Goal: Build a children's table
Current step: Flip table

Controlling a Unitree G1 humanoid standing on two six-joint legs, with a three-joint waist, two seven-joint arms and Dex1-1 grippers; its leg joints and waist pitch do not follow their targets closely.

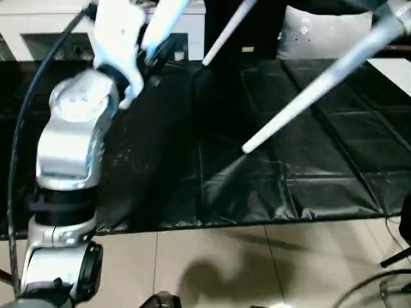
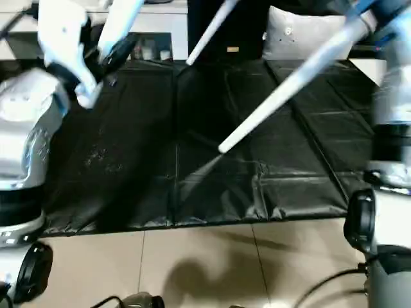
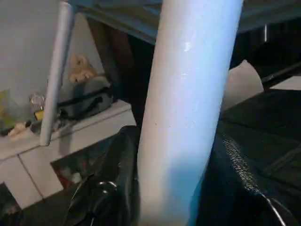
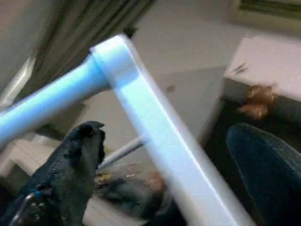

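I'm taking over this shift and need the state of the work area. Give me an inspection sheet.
Surface: creased black mat spread on a table top above a tiled floor.
Job's things: a long white table leg slants above the mat, its free end in the air; a second leg slants behind it; a third leg is in the left gripper.
Clutter: nothing seen on the mat.
Grippers: left gripper shut on the third leg; right gripper open, its fingers on either side of a white table bar.
Cables: black cable runs beside the left forearm; another cable lies on the floor.
Surroundings: white cabinet behind the mat.
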